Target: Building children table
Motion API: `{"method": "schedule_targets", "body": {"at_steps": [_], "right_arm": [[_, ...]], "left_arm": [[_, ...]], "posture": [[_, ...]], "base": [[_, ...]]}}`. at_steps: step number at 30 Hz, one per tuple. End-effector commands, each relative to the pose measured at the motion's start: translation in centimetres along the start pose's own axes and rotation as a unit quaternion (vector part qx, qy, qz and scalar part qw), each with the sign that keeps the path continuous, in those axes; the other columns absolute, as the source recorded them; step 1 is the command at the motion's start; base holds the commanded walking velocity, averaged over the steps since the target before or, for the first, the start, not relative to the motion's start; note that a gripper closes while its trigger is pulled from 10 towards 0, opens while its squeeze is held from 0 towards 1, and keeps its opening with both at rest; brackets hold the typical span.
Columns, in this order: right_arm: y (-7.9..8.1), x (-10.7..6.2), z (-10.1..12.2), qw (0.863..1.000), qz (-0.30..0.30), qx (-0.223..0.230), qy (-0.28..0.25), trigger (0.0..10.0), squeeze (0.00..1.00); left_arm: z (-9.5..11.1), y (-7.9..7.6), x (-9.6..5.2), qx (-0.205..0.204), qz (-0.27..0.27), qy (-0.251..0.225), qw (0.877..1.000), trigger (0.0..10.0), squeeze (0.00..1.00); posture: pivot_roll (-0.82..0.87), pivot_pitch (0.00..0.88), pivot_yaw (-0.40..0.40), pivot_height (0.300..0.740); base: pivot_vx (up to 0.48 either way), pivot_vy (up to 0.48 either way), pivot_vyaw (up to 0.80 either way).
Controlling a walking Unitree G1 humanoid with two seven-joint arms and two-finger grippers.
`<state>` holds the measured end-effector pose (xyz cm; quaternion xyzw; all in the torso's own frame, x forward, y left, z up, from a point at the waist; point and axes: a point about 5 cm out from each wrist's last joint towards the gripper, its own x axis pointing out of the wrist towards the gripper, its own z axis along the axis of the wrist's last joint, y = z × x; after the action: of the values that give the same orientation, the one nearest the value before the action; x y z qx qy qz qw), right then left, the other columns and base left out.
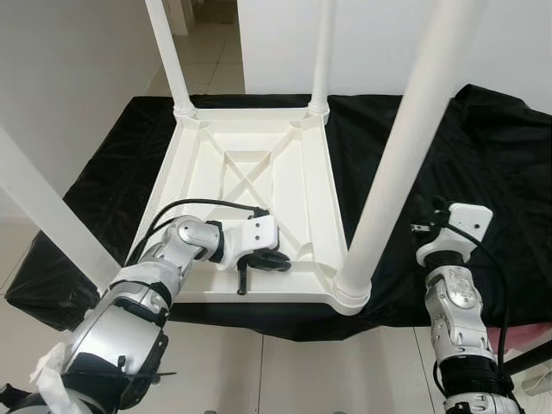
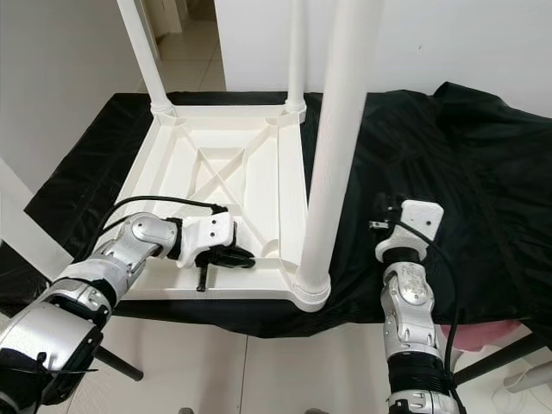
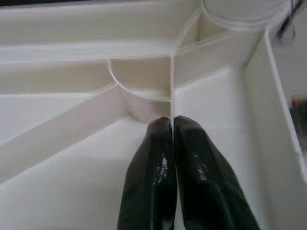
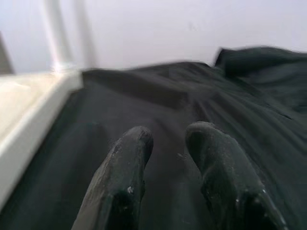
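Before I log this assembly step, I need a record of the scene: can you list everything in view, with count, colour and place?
Table top: one, white, lying upside down on the cloth, ribbed underside facing up.
Table legs: four, white, standing up from the top's corners.
Cloth: one, black, spread under the table top, rumpled at the far right.
Floor: pale tiles, beyond and below the cloth.
Wall: white, behind the far legs.
Left end effector: black fingers shut, inside the table top near its front edge.
Right end effector: black fingers apart, over the cloth to the right of the table top.
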<state>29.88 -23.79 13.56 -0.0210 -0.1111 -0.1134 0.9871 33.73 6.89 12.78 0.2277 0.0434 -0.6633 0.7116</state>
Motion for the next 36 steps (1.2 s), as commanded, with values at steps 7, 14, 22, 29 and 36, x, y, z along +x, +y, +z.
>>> {"method": "schedule_targets", "body": {"at_steps": [7,14,22,29,36], "right_arm": [[0.7,-1.4,-1.2,1.000,-0.004,0.005,0.023,10.0,0.00],[1.3,-2.8,-0.5,0.998,0.034,0.057,-0.002,10.0,1.00],[0.3,-4.6,0.2,0.997,0.066,0.048,-0.016,10.0,1.00],[0.2,-7.1,1.6,0.988,0.147,0.042,-0.023,10.0,0.00],[-0.6,-9.4,3.1,0.970,0.239,0.033,-0.006,10.0,0.00]], "left_arm": [[1.8,3.0,-2.2,-0.020,0.219,-0.084,0.972,10.0,1.00],[1.8,2.9,-4.8,0.001,0.298,-0.109,0.948,10.0,0.00],[1.6,1.7,-8.1,-0.008,0.356,-0.145,0.923,10.0,0.00],[2.1,-1.9,-10.1,-0.033,0.331,-0.166,0.928,10.0,0.00],[2.6,-6.1,-10.9,-0.042,0.273,-0.140,0.951,10.0,0.00]], "posture": [[-0.11,0.000,0.054,0.740],[-0.10,0.000,0.032,0.740],[-0.09,0.000,0.019,0.740],[-0.09,0.000,0.017,0.740],[-0.08,0.000,0.026,0.740]], "base": [[0.000,0.000,0.00],[0.000,0.000,0.00],[0.000,0.000,0.00],[0.000,0.000,0.00],[0.000,0.000,0.00]]}}
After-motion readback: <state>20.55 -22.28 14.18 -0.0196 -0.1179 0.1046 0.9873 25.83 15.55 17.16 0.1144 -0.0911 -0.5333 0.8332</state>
